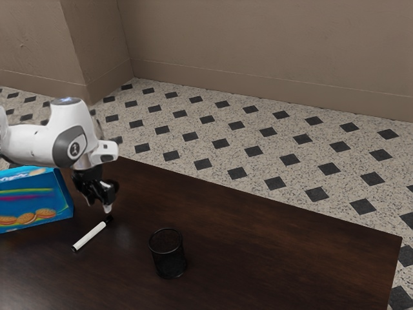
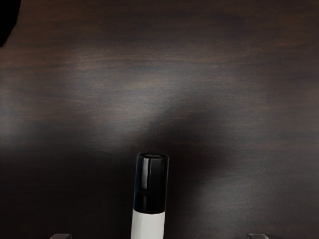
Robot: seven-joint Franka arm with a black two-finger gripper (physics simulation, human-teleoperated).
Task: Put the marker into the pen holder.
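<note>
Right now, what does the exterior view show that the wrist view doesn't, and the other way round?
The exterior view gives the room: arm, biscuit box, upright pen holder, tiled floor and wall.

The wrist view adds detail: the flat end of the black cap, and the gripper's fingertips standing apart. A black shape cut off at one corner can't be identified from that view.

Both share the marker lying on the dark table.
</note>
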